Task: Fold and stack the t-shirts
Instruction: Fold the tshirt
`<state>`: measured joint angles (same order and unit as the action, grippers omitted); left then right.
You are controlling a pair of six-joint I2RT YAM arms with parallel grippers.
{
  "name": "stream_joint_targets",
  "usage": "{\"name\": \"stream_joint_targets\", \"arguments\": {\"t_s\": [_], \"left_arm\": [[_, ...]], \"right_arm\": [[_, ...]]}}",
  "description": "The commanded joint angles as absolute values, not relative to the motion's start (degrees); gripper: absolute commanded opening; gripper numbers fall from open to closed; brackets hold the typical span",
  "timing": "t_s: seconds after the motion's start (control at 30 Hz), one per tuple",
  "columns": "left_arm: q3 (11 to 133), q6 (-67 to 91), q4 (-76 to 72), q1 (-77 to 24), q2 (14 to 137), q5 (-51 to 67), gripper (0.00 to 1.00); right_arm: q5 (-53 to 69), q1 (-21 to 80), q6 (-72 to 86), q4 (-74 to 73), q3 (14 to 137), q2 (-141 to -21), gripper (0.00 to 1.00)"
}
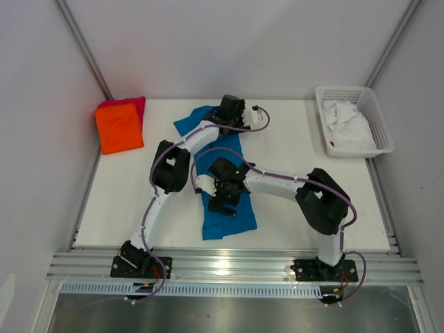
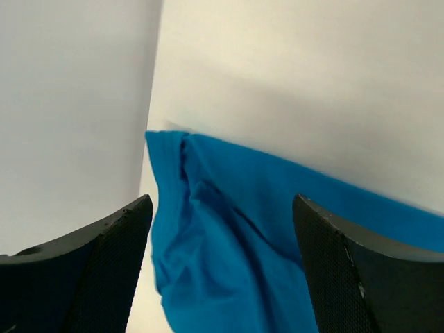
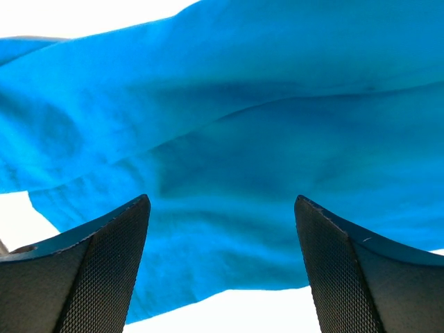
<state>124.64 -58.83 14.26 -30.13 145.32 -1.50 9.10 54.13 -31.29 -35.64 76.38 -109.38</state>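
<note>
No text, label, brand, number or sign can be read on the blue t-shirt (image 1: 230, 216), the orange t-shirt (image 1: 119, 129), the pinkish-red t-shirt (image 1: 137, 103) or the white basket (image 1: 341, 89).

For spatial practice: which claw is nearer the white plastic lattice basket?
Left. The left claw is over the far end of the bright blue cloth t-shirt, level with the white plastic lattice basket; the right claw is over the shirt's near half, further away.

Right wrist | blue t-shirt (image 3: 229, 125) lay creased across most of the view | white table (image 3: 83, 14) showed at top left and bottom edge | right gripper (image 3: 220, 201) jaws stood wide apart, cloth visible between them
</note>
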Motion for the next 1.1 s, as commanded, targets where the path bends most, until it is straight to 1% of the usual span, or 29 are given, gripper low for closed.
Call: {"name": "stream_joint_targets", "arguments": {"t_s": [0.0, 0.03, 0.07, 0.1, 0.17, 0.2, 0.27, 0.3, 0.33, 0.37, 0.4, 0.43, 0.47, 0.53, 0.7, 0.77, 0.87, 1.07], "left_arm": [[129.6, -41.0, 17.8, -24.3, 136.3, 4.8, 0.84], [128.9, -38.3, 18.9, -21.8, 133.6, 6.5, 0.84], [124.7, -33.8, 19.8, -20.7, 128.0, 8.9, 0.84], [122.9, -31.7, 20.4, -19.7, 125.2, 9.5, 0.84], [114.2, -24.6, 21.7, -16.0, 119.1, 13.2, 0.84], [108.6, -21.6, 21.4, -14.6, 112.7, 15.0, 0.84], [102.9, -13.7, 19.1, -10.1, 106.4, 19.1, 0.85], [94.9, -12.1, 18.6, -8.9, 103.3, 22.6, 0.85], [92.7, -11.5, 18.5, -7.6, 98.1, 23.7, 0.86], [90.5, -12.2, 19.4, -7.5, 95.6, 24.1, 0.86], [83.6, -13.2, 19.6, -7.6, 93.1, 24.3, 0.88], [80.9, -13.8, 19.5, -7.5, 87.6, 24.5, 0.89], [75.9, -13.9, 17.8, -7.5, 84.9, 24.6, 0.90], [70.9, -14.8, 17.9, -7.6, 78.0, 25.3, 0.90], [65.7, -18.5, 25.0, -9.1, 69.0, 24.3, 0.90], [63.5, -19.6, 25.7, -9.6, 65.2, 22.9, 0.90], [61.5, -19.7, 25.8, -9.8, 61.2, 20.4, 0.90], [61.0, -19.2, 26.6, -10.0, 58.4, 18.4, 0.90]], "right_arm": [[5.6, 54.0, -29.7, -30.6, 76.0, -105.3, 0.87], [4.6, 53.8, -29.7, -29.9, 75.4, -104.4, 0.87], [3.7, 53.4, -30.0, -29.2, 75.2, -104.2, 0.87], [1.4, 53.2, -30.1, -27.5, 75.0, -103.9, 0.87], [0.2, 51.9, -30.3, -26.5, 75.1, -103.1, 0.87], [0.0, 51.3, -30.4, -25.6, 75.2, -102.6, 0.87], [-2.5, 50.0, -30.0, -24.1, 75.2, -101.3, 0.87], [-2.7, 48.6, -29.9, -23.7, 75.6, -101.1, 0.87], [-1.9, 47.9, -30.0, -24.0, 75.8, -101.0, 0.87], [-1.1, 47.5, -30.4, -24.6, 76.0, -100.6, 0.87], [-0.7, 47.2, -31.1, -25.5, 75.5, -99.9, 0.87], [-0.7, 47.6, -33.2, -25.7, 74.6, -99.3, 0.87], [-0.8, 48.4, -34.4, -25.6, 73.4, -98.5, 0.87], [-1.9, 51.7, -37.5, -26.0, 69.0, -95.8, 0.87], [1.8, 59.0, -37.4, -33.6, 64.9, -88.5, 0.88], [1.6, 63.5, -36.7, -35.6, 62.8, -86.5, 0.89], [-1.5, 69.7, -36.0, -35.0, 59.8, -83.5, 0.90], [-11.7, 79.8, -34.2, -30.5, 53.2, -82.3, 0.90]]}}
